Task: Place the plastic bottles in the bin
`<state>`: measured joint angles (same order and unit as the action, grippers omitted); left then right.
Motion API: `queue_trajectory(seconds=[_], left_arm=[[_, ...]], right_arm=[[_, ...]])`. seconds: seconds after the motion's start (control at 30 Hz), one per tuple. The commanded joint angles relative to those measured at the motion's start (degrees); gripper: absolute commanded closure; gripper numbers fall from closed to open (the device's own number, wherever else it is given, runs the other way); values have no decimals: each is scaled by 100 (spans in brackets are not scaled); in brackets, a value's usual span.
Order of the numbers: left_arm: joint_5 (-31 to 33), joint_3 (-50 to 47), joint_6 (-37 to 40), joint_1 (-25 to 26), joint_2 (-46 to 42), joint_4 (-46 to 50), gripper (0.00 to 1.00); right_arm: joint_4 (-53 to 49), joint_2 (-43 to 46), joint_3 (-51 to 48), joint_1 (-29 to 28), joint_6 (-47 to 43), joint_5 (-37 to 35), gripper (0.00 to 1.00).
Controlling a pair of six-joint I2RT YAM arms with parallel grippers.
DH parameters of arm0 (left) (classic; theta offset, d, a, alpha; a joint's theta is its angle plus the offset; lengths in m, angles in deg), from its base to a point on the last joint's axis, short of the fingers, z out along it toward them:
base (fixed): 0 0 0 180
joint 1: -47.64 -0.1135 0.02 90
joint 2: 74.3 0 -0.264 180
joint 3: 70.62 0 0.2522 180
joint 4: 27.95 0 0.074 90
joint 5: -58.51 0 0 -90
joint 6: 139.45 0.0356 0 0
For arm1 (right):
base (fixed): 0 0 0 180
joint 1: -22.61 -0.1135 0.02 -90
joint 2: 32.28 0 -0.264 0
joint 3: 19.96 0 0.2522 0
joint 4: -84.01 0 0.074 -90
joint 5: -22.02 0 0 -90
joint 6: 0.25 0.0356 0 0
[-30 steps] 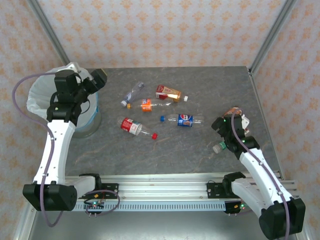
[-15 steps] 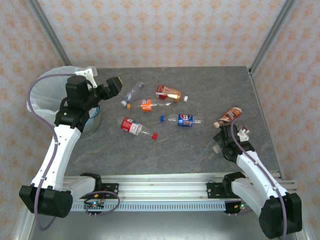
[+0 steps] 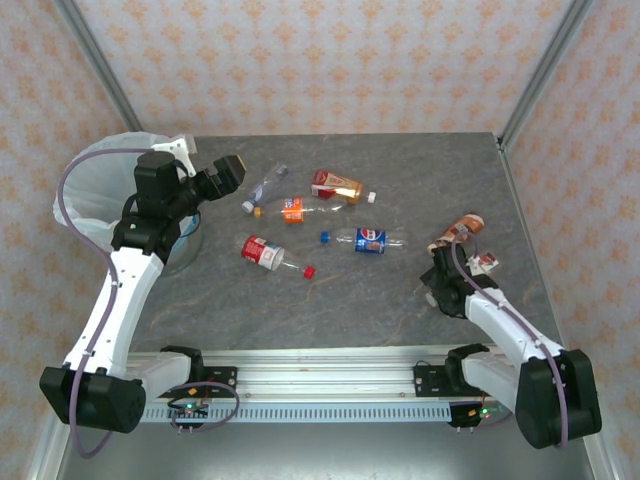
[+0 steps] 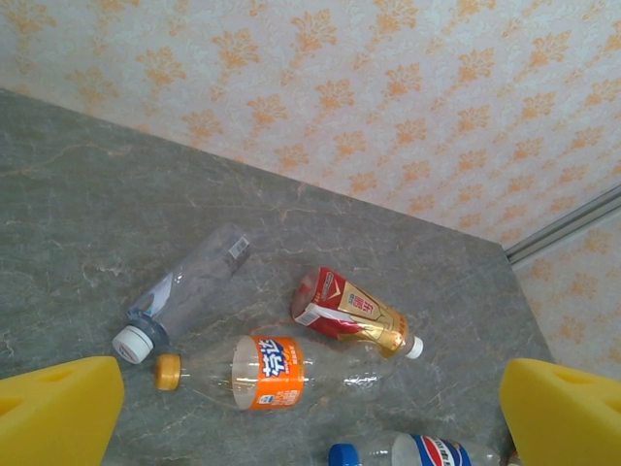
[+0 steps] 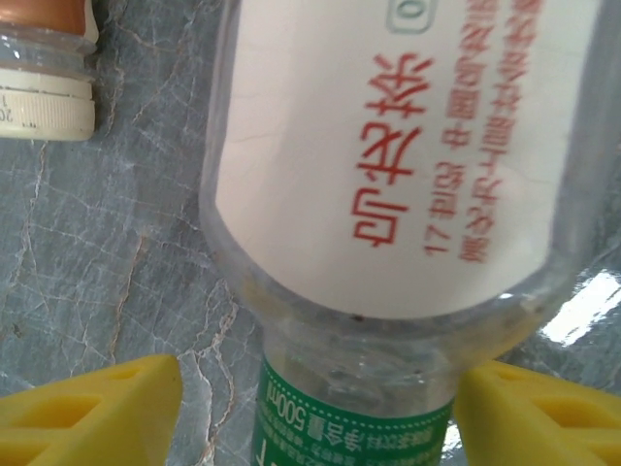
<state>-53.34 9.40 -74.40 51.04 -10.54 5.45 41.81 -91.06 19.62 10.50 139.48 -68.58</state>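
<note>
My right gripper (image 5: 315, 408) is low over a clear bottle with a white and green label (image 5: 388, 175), at the table's right (image 3: 487, 263). Its yellow fingers (image 5: 87, 413) straddle the bottle's green band. A gap shows on the left side, so it stands open. A brown bottle (image 3: 458, 230) lies just beyond. My left gripper (image 3: 230, 170) hangs open and empty beside the bin (image 3: 85, 170), facing the middle bottles: a clear one (image 4: 189, 286), an orange-label one (image 4: 267, 372), a red and gold one (image 4: 349, 313) and a blue-label one (image 4: 427, 453). A red-label bottle (image 3: 262, 251) lies nearer.
A blue cap (image 3: 325, 237) and a red cap (image 3: 309, 271) sit on the blue-label and red-label bottles. A metal post (image 3: 535, 75) rises at the table's back right corner. The table's right edge (image 3: 525, 250) runs close behind the right gripper.
The right gripper dropped down over the white-and-green bottle and its jaws narrowed, uncovering the brown bottle. The left arm swung from above the bin toward the middle, then held still.
</note>
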Motion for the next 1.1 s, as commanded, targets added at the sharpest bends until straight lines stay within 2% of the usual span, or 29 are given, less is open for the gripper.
queue_trajectory(seconds=[0.0, 0.37, 0.77, 0.93, 1.07], left_arm=[[124, -33, 88, 27, 43, -122, 0], [125, -59, 79, 24, 39, -76, 0], [237, -100, 165, 22, -49, 27, 0], [235, -83, 124, 23, -48, 20, 0], [295, -50, 55, 27, -23, 40, 0]], right_arm=[[197, -138, -59, -95, 28, -46, 27], [491, -265, -205, -159, 79, -230, 36], [515, -20, -370, -159, 467, -396, 59], [548, 416, -538, -159, 664, -564, 76], [506, 938, -561, -155, 488, -745, 99]])
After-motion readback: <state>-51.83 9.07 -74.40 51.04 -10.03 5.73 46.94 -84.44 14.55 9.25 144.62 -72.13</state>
